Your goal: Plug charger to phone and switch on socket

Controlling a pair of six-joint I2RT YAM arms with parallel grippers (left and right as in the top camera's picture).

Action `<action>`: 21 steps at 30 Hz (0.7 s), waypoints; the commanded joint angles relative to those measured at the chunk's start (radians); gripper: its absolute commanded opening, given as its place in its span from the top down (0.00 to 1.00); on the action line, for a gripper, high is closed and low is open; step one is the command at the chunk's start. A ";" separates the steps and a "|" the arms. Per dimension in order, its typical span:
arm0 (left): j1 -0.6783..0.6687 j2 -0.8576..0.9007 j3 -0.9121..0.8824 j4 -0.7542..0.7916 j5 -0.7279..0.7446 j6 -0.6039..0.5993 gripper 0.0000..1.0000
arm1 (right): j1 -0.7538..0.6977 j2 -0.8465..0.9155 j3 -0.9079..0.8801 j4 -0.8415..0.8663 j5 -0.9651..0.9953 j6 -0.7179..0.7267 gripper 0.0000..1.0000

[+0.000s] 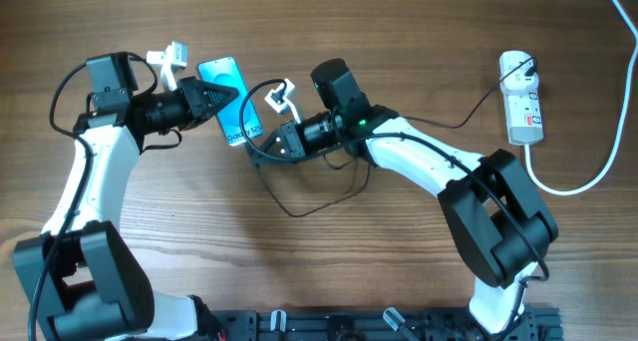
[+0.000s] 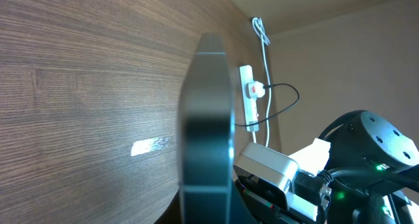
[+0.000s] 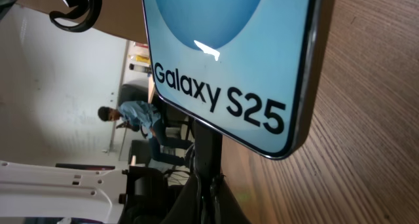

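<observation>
— Overhead, who's holding the flat turquoise-screened phone?
— Left gripper, clamped on its edge. Right gripper pinches the tip of the thin black charger cable at its lettered end. White oblong power strip lies far right.

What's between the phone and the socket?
Overhead view: between the phone and the socket sit the right arm and the thin black charger cable, which runs to the socket. The rest is bare table.

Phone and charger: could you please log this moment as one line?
left gripper: shut on phone | right gripper: shut on charger tip at phone's end | socket: untouched
</observation>
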 commanded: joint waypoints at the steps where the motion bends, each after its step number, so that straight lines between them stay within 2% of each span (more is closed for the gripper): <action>1: -0.016 0.000 0.003 -0.017 0.058 0.014 0.96 | -0.029 -0.024 0.009 0.063 0.019 0.046 0.96; 13: -0.016 0.000 0.003 -0.017 0.059 0.013 0.96 | -0.067 -0.024 0.009 0.337 0.035 0.234 0.95; 21: -0.058 0.000 0.003 -0.011 0.069 0.013 0.96 | -0.067 -0.024 0.009 0.378 0.095 0.235 0.96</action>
